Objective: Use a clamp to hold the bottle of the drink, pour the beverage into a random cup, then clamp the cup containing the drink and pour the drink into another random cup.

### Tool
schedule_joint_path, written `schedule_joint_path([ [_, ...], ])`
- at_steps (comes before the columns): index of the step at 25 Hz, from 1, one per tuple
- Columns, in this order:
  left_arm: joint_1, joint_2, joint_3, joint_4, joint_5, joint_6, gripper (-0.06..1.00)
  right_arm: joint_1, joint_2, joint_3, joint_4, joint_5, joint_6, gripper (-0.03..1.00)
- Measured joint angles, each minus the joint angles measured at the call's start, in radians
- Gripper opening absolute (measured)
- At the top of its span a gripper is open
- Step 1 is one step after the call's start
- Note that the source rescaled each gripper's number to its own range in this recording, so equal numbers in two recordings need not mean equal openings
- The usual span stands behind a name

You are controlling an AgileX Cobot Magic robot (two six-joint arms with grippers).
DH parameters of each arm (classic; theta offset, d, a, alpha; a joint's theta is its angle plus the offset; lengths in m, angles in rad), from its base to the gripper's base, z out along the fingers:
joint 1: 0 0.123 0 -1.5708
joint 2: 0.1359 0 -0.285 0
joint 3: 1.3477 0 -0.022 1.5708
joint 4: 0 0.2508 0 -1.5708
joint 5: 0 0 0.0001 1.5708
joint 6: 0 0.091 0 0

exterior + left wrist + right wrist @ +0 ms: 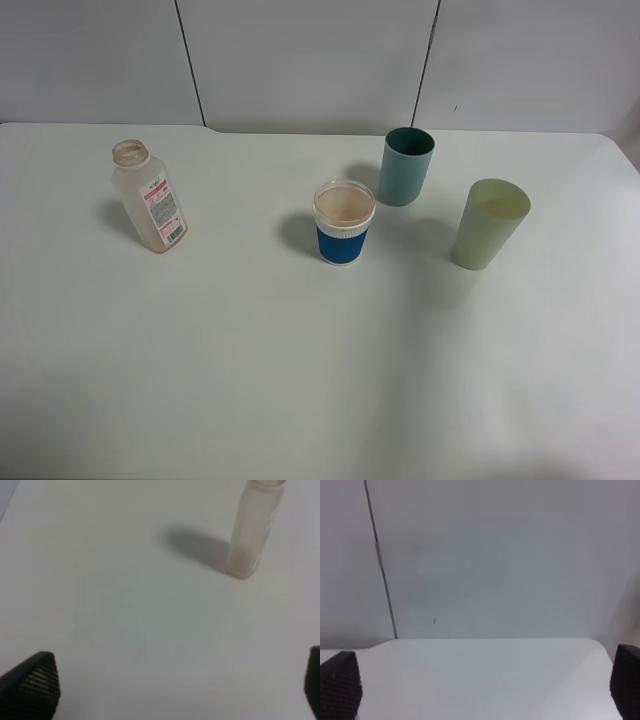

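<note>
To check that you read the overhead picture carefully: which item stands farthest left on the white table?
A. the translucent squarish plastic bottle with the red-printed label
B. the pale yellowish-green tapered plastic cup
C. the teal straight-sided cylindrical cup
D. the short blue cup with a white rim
A: the translucent squarish plastic bottle stands alone at the left of the white table, well apart from all three cups.

Translucent, faintly cloudy plastic bottle [147,198] with glossy paper label [165,213]. Matt plastic on teal cup [405,167] and pale green cup [489,224]. Smooth, matt white table [250,370]. Rough, ribbed black pads [35,680] on gripper fingers.
</note>
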Motion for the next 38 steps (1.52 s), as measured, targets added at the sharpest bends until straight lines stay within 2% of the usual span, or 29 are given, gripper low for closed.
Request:
schedule_joint_path([
  [10,0.0,0.0,0.0,0.0,0.0,0.0,0.99,-0.001,-0.303,0.0,-0.12,0.307,0.003,1.0],
  [16,0.0,0.0,0.0,0.0,0.0,0.0,0.99,-0.001,-0.488,-0.001,-0.12,0.545,0.007,1.0],
  [24,0.0,0.0,0.0,0.0,0.0,0.0,0.99,-0.001,-0.723,-0.001,-0.12,0.805,0.082,1.0],
  [30,0.0,0.0,0.0,0.0,0.0,0.0,0.99,-0.001,-0.83,0.003,-0.092,0.902,0.083,1.0],
  [38,0.0,0.0,0.0,0.0,0.0,0.0,0.99,-0.001,-0.834,0.072,-0.095,1.044,0.083,1.0],
])
